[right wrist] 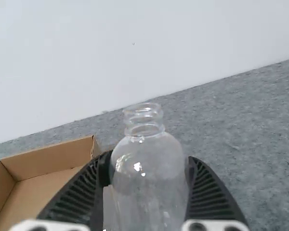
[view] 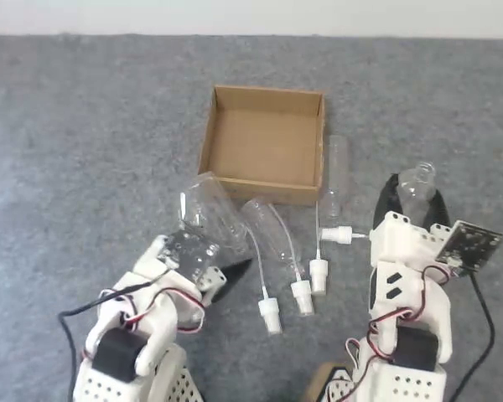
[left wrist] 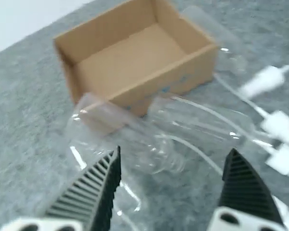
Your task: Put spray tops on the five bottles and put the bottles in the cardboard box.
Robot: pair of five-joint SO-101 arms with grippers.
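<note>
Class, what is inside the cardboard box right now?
Inside the cardboard box only its bare floor and walls show. Its near wall covers a thin strip of floor.

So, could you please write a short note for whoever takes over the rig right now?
Left gripper: open, just above three lying bottles in front of the box.
Right gripper: shut on an upright bottle with a bare neck, to the right of the box.
Another bottle lies along the box's right side. Four spray tops lie loose near the lying bottles.
Done: nothing yet. The box is empty, and no bottle I can see has a top on.
Left: fit the tops, then put every bottle in the box.
</note>
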